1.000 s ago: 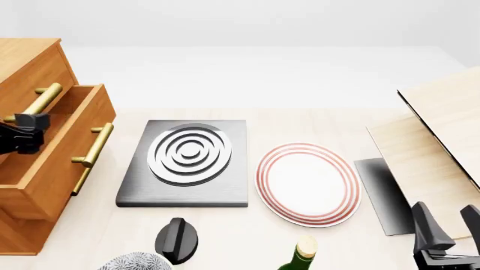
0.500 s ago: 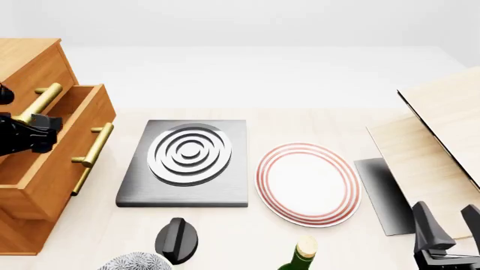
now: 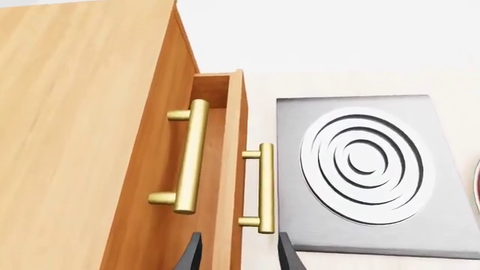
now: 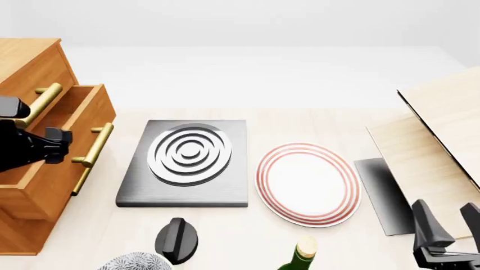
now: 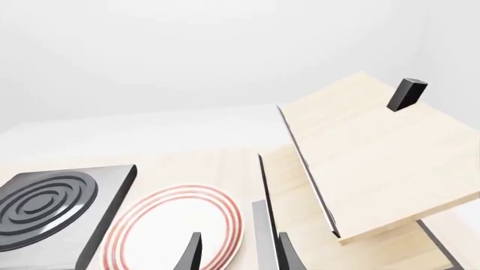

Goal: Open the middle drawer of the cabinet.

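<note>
My left gripper (image 4: 58, 145), fingers apart and empty, sits at frame left, just left of the middle drawer's (image 4: 75, 132) steeply slanted handle (image 4: 91, 152).

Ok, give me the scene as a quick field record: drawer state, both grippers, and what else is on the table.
middle drawer: pulled out from the cabinet, interior visible
drawer handle: brass bar, not gripped
left gripper: open, empty, near the open drawer front
right gripper: open, empty, low at the right, away from the cabinet
upper drawer handle: closed drawer
other items: grey ringed slab, red-rimmed plate, pale slanted boards, bottle top
</note>
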Action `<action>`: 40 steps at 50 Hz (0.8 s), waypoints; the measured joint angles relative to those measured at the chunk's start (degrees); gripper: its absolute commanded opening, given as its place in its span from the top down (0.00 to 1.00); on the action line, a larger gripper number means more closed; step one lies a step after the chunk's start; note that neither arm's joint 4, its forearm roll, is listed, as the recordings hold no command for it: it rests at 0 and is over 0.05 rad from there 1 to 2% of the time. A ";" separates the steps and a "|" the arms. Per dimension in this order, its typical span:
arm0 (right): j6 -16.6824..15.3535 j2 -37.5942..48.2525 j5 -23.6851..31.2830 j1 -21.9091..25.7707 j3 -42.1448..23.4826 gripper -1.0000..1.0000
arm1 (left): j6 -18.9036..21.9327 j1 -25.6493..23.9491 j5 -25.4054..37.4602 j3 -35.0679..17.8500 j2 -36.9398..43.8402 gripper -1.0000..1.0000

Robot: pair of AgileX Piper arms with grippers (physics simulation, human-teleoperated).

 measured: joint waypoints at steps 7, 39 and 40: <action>0.00 -0.73 0.73 0.00 -0.01 0.00 | -0.60 0.85 0.73 1.50 -1.56 0.00; -0.10 -2.22 2.37 -0.08 -0.02 0.00 | -0.95 2.21 -1.09 3.91 0.12 0.00; -0.10 -2.25 2.41 -0.09 -0.02 0.00 | -0.98 2.23 -1.11 4.00 0.10 0.00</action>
